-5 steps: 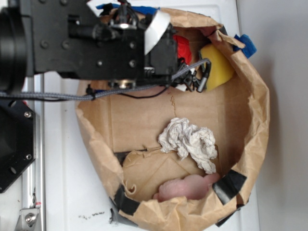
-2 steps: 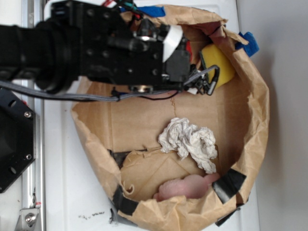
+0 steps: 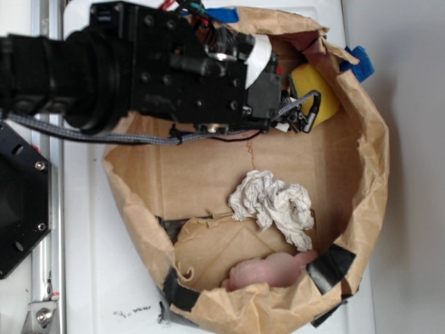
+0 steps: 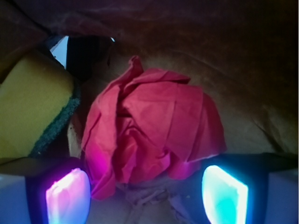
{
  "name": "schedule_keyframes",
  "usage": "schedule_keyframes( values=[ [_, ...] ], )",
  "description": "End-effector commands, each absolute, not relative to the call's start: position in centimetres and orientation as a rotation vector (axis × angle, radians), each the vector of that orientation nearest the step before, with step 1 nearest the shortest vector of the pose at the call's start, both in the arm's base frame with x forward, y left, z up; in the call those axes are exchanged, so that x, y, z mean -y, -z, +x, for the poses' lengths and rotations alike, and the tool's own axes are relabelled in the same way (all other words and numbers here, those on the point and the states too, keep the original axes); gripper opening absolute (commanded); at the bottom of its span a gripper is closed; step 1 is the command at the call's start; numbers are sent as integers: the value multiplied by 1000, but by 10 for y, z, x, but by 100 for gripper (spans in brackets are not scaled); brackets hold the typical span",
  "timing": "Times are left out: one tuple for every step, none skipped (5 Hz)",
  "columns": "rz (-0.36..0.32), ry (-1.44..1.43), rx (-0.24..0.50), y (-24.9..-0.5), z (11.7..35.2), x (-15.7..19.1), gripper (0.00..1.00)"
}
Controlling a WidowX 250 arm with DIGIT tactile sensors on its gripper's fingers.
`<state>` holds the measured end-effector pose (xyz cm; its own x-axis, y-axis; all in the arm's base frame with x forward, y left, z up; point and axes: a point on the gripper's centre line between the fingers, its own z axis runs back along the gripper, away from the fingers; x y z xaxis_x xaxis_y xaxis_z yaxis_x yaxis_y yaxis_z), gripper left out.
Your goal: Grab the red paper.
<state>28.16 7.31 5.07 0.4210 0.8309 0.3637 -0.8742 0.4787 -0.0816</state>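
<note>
The red paper [image 4: 154, 130] is matt, creased and crumpled. The yellow sponge [image 4: 32, 107] looks soft and porous, with a coarse green scouring edge. The brown paper bag [image 3: 361, 181] is dull, wrinkled kraft paper patched with glossy black tape [image 3: 332, 268]. The off-white paper wad [image 3: 274, 205] is wrinkled and matt.

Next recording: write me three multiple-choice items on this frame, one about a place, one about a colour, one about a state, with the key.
1. In the wrist view, where is the yellow sponge relative to the red paper?
A. left of it
B. right of it
C. on top of it

2. What colour is the paper wad in the middle of the paper bag?
A. blue
B. off-white
C. black

3. How is the gripper?
A. shut on the sponge
B. open, one finger either side of the red paper
C. outside the bag

Key: 1 A, sponge at left edge; 2 B, pale crumple; 3 B, the paper sits in the gap.
</note>
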Motion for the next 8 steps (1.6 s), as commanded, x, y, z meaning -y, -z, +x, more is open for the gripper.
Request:
schedule_keyframes(
  values=[
    [132,-1157,513,-65,291,-86,100],
    [137,-1185,540,-65,292,-88,100],
    [132,-1194,533,-65,296,-90,100],
    [147,-1209,509,-62,298,-91,100],
    [174,-1210,499,-55,301,-93,100],
    [176,-1204,505,-52,303,-93,100],
    [172,-1200,517,-52,303,-94,0],
    [168,-1192,518,-52,304,-94,0]
  ],
)
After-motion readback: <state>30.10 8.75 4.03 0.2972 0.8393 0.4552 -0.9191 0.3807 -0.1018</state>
